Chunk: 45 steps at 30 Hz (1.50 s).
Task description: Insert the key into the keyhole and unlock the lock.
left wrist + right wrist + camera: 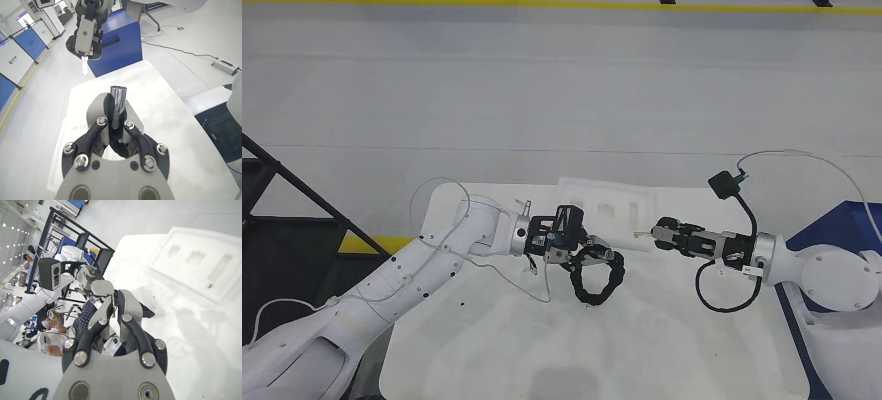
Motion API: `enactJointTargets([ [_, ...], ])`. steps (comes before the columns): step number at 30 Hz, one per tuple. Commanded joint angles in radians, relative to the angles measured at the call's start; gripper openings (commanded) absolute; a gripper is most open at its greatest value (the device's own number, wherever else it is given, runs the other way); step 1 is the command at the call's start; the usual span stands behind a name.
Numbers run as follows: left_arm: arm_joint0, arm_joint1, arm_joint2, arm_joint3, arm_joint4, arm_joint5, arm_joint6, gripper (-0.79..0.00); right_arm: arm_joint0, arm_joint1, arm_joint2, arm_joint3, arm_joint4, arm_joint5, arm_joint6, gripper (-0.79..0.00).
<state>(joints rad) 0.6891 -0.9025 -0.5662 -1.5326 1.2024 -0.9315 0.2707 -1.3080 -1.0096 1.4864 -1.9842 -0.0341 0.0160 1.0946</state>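
My left gripper point(577, 244) is shut on the chrome lock cylinder point(117, 99), which is held above the table with its end face pointing toward the other arm. The lock's black cable loop point(598, 283) hangs below that gripper. My right gripper point(663, 235) is shut on the silver key point(85, 66), and the blade sticks out toward the lock. In the right wrist view the key point(114, 308) shows edge-on between the fingers, and the lock's keyhole face point(92, 299) lies just beyond it. A small gap separates the key tip from the lock.
A white foam tray point(607, 206) with rectangular recesses lies at the table's far edge, behind both grippers. A blue cabinet point(121, 47) stands off the table on the right arm's side. The white tabletop point(542, 340) lies below the arms.
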Motion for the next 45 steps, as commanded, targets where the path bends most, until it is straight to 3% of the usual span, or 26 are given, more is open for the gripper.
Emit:
enactJointTargets([
  [1,0.000,0.000,0.000,0.000,0.000,0.000,0.000,-0.785,0.000,0.000,0.000,0.000,0.000,0.000,0.000,-0.785],
  [9,0.023,-0.002,-0.002,-0.009,-0.006,0.035,-0.019,-0.785,-0.006,0.001,-0.003,-0.006,-0.024,0.011,-0.009,-0.785],
  [24,0.080,-0.041,-0.022,0.008,0.052,0.178,0.031,-0.785,-0.019,0.023,-0.032,-0.254,-0.174,0.247,0.095,-0.785],
  [45,0.119,-0.069,-0.067,-0.037,0.122,0.182,-0.029,-0.785,0.010,0.033,-0.108,-0.287,-0.291,0.346,0.052,-0.785],
])
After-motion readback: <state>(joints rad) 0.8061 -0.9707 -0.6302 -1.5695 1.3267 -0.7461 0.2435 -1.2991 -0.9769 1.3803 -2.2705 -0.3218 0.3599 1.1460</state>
